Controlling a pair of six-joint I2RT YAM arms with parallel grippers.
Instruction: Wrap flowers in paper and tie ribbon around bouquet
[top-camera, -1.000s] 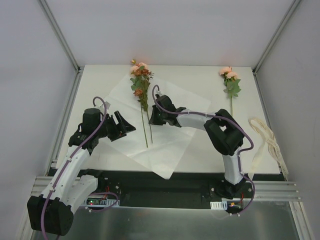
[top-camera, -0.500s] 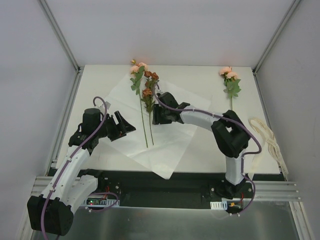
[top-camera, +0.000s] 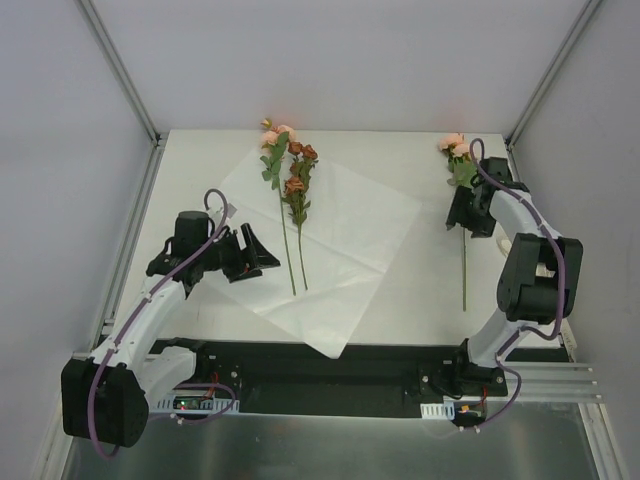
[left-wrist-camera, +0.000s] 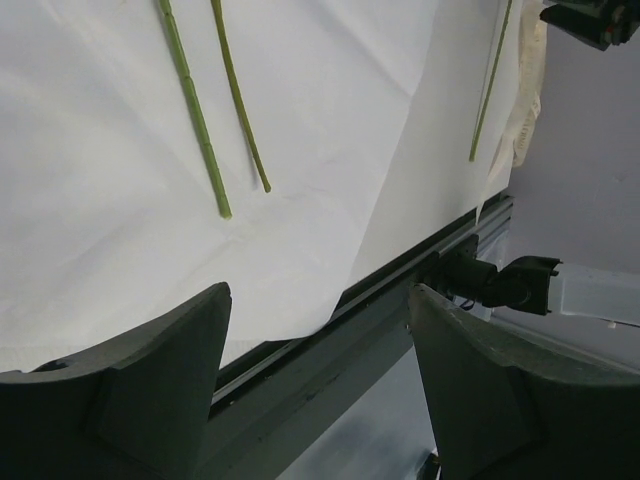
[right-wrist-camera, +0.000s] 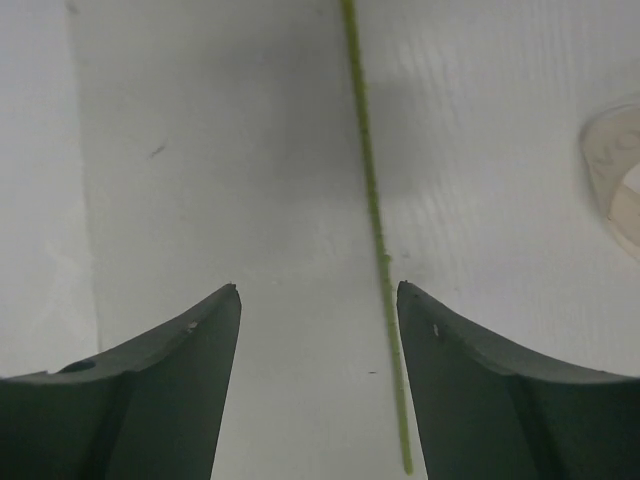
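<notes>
The white paper lies as a diamond on the table. Two of the flowers rest on it with their stems pointing at me. A third pink flower lies off the paper at the right. My right gripper hovers open over it, and its thin stem runs between the fingers near the right one, unheld. My left gripper is open and empty beside the paper's left side, facing its near corner. The cream ribbon shows at the right, behind my right arm in the top view.
A dark rail runs along the table's front edge, and the paper's near corner hangs over it. Grey walls and metal posts close in the table on the left, right and back.
My right gripper has opened, left a rust-orange flower on the paper beside the first, and swung right to the lone pink flower. My left arm has shifted only slightly.
</notes>
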